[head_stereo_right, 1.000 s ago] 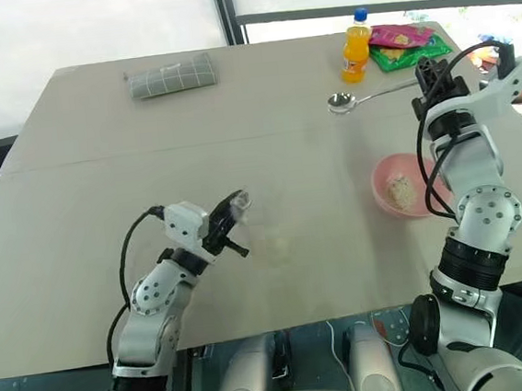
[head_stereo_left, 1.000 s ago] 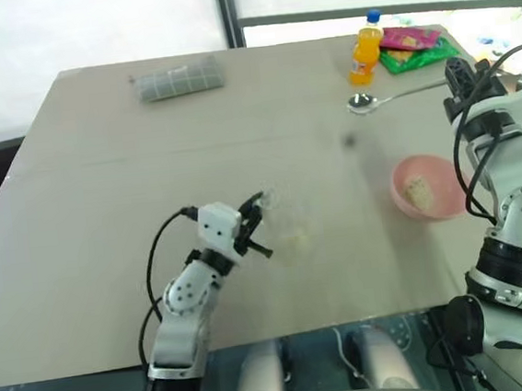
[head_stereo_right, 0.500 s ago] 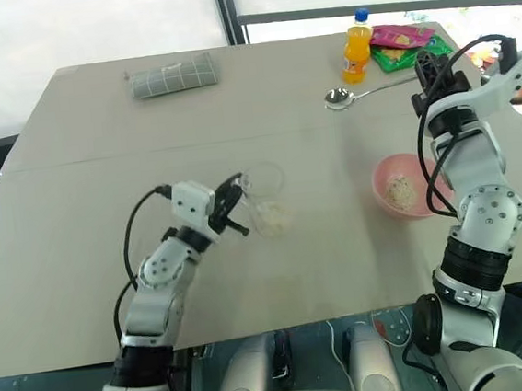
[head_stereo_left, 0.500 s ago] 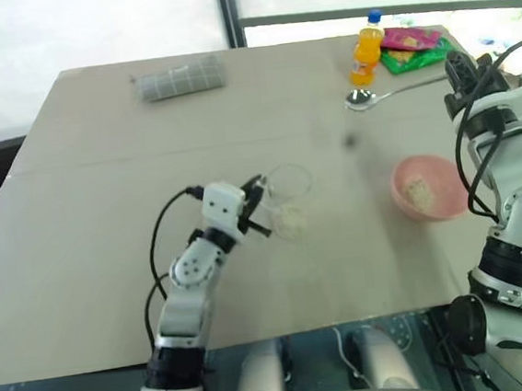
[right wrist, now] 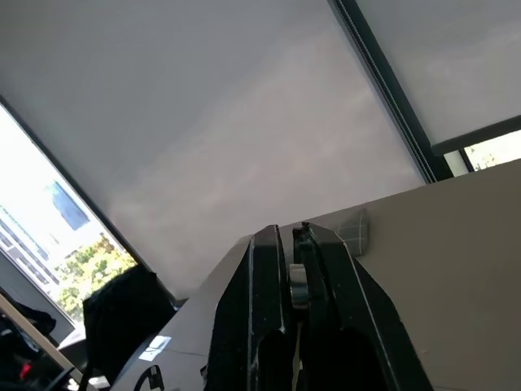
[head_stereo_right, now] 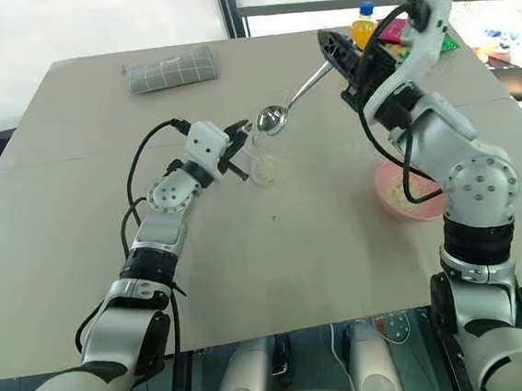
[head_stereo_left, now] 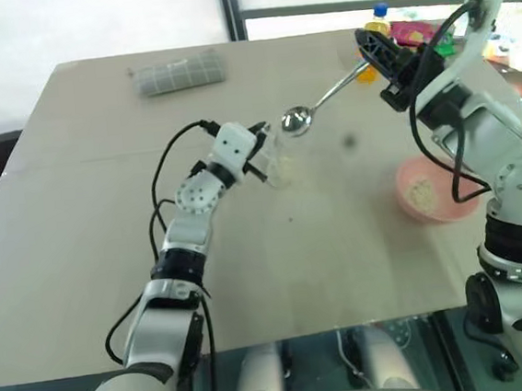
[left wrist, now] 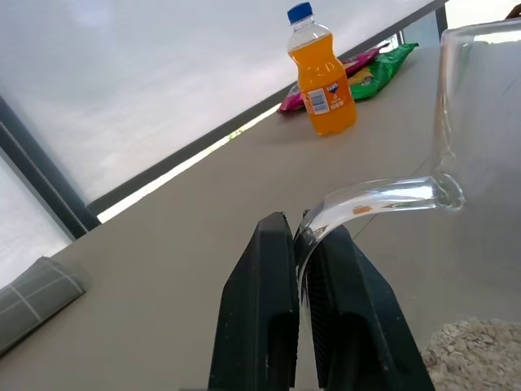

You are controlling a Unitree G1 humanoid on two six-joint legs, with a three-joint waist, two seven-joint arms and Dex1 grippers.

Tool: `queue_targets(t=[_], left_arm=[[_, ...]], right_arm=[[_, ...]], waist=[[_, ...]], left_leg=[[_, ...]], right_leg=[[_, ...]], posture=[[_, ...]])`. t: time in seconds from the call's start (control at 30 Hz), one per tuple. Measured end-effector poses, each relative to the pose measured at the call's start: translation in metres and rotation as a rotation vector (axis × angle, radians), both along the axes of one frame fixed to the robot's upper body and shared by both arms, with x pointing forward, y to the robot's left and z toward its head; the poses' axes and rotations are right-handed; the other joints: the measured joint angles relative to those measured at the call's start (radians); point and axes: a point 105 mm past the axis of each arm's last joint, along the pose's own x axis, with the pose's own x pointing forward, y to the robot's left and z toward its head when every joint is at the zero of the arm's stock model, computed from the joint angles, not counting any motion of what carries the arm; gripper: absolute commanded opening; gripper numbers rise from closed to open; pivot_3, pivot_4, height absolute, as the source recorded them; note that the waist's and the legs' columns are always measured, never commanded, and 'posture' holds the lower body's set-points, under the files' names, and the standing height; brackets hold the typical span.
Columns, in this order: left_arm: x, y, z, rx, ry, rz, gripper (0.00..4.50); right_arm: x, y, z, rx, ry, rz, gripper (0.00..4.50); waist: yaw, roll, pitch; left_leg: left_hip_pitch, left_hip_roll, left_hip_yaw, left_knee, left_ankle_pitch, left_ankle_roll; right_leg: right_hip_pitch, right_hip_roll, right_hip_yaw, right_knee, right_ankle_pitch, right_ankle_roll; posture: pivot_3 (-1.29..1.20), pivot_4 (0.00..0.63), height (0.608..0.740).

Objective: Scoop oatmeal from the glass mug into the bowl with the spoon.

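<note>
Spoon (bowl end low) slants toward glass mug.

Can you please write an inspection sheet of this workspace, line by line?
Surface: flat beige table.
Job's things: clear glass mug with pale oatmeal; shiny silver metal spoon above its rim; round pink plastic bowl holding oats.
Clutter: orange drink bottle, folded grey cloth, coloured snack packets.
Grippers: left claw shut on mug handle; right claw shut on spoon handle.
Cables: black, along both arms.
Surroundings: windows.
</note>
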Motion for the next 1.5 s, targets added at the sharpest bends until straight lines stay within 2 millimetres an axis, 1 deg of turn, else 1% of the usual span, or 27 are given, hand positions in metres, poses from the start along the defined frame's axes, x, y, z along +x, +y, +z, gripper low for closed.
queue_targets(t=[0.07,0.13,0.27,0.47,0.57,0.73,0.8,0.93,1.0,1.03,1.1,1.2,1.27,1.33,1.5], left_arm=[[0.001,-0.002,0.000,0.007,-0.010,-0.008,0.02],[0.003,-0.005,0.002,0.014,-0.021,-0.017,0.02],[0.004,-0.012,0.003,0.032,-0.037,-0.037,0.02],[0.004,-0.017,0.004,0.054,-0.062,-0.056,0.02],[0.003,-0.019,0.004,0.054,-0.064,-0.061,0.02],[0.002,-0.023,0.004,0.056,-0.065,-0.073,0.02],[0.002,-0.023,0.003,0.057,-0.065,-0.074,0.02],[0.002,-0.026,0.003,0.056,-0.063,-0.080,0.02],[0.002,-0.026,0.002,0.057,-0.063,-0.081,0.02],[0.001,-0.027,0.002,0.055,-0.063,-0.083,0.02],[0.001,-0.030,0.002,0.052,-0.061,-0.088,0.02],[0.002,-0.030,0.001,0.049,-0.059,-0.083,0.02],[0.002,-0.030,0.000,0.044,-0.059,-0.077,0.02],[0.003,-0.031,0.000,0.042,-0.059,-0.077,0.02],[0.006,-0.036,-0.002,0.017,-0.043,-0.075,0.02]], right_arm=[[0.002,-0.002,-0.004,-0.065,-0.010,-0.021,0.00],[0.003,-0.002,-0.013,-0.161,-0.022,-0.023,0.00],[0.002,0.013,-0.027,-0.324,-0.066,0.011,0.00],[0.007,0.031,-0.044,-0.476,-0.129,0.001,0.00],[0.007,0.037,-0.051,-0.523,-0.157,0.011,0.00],[0.008,0.040,-0.068,-0.537,-0.150,0.015,0.00],[0.007,0.042,-0.073,-0.538,-0.147,0.018,0.00],[0.007,0.048,-0.081,-0.493,-0.095,0.029,0.00],[0.008,0.047,-0.082,-0.422,-0.037,0.020,0.00],[0.010,0.043,-0.082,-0.359,0.013,0.010,0.00],[0.014,0.034,-0.079,-0.244,0.098,-0.016,0.00],[0.018,0.013,-0.074,-0.144,0.174,-0.049,0.00],[0.019,0.002,-0.067,-0.089,0.193,-0.066,0.00],[0.019,-0.004,-0.064,-0.054,0.209,-0.074,0.00],[0.017,-0.027,-0.053,0.093,0.260,-0.110,0.00]], waist=[[0.001,0.000,0.000],[0.001,0.000,0.000],[-0.001,0.000,0.000],[-0.001,0.000,0.000],[0.001,-0.001,0.000],[0.002,-0.001,0.000],[0.002,-0.001,0.000],[0.002,-0.001,0.000],[0.002,-0.001,0.000],[0.002,-0.001,0.000],[0.003,-0.001,0.000],[0.005,-0.001,0.000],[0.003,-0.001,0.000],[0.002,-0.001,0.000],[0.003,-0.001,0.000]], left_leg=[[0.000,-0.001,0.000,0.000,0.000,0.000],[0.000,-0.002,0.000,0.000,0.000,0.000],[0.000,-0.002,-0.001,0.000,-0.001,0.001],[0.000,-0.002,-0.001,0.001,0.000,0.000],[-0.001,-0.002,-0.001,0.001,0.000,0.000],[-0.001,-0.003,-0.001,0.002,0.000,0.000],[0.000,-0.003,-0.001,0.002,0.000,0.000],[0.000,-0.002,-0.002,0.003,0.000,0.000],[0.000,-0.002,-0.002,0.004,0.000,0.000],[0.000,-0.002,-0.002,0.004,0.000,0.000],[0.000,-0.002,-0.002,0.005,0.000,0.000],[-0.001,-0.002,-0.002,0.006,0.000,0.000],[0.000,-0.003,-0.002,0.006,0.000,0.000],[0.000,-0.003,-0.003,0.006,0.000,0.000],[0.000,-0.003,-0.002,0.007,0.000,0.000]], right_leg=[[0.000,-0.001,0.000,0.000,0.000,0.001],[0.000,-0.002,0.000,-0.001,0.001,0.002],[0.000,-0.002,0.000,0.000,0.001,0.002],[0.000,-0.002,-0.001,0.001,0.001,0.002],[0.000,-0.002,-0.001,0.001,0.001,0.002],[0.000,-0.002,-0.001,0.001,0.001,0.002],[0.000,-0.002,-0.001,0.001,0.001,0.002],[0.000,-0.002,-0.001,0.003,0.001,0.002],[0.000,-0.002,-0.001,0.004,0.001,0.002],[0.000,-0.002,-0.001,0.004,0.001,0.002],[0.000,-0.002,-0.001,0.006,0.001,0.002],[0.000,-0.002,-0.001,0.007,0.001,0.002],[0.000,-0.002,-0.001,0.008,0.001,0.002],[0.000,-0.002,-0.001,0.009,0.001,0.002],[0.000,-0.002,-0.001,0.010,0.001,0.002]], posture=[[0.00,0.150,0.718],[0.00,0.150,0.718],[0.00,0.150,0.718],[0.00,0.150,0.718],[0.00,0.150,0.718],[0.00,0.150,0.718],[0.00,0.150,0.718],[0.00,0.150,0.718],[0.00,0.150,0.718],[0.00,0.150,0.718],[0.00,0.150,0.718],[0.00,0.150,0.718],[0.00,0.150,0.718],[0.00,0.150,0.718],[0.00,0.150,0.718]])
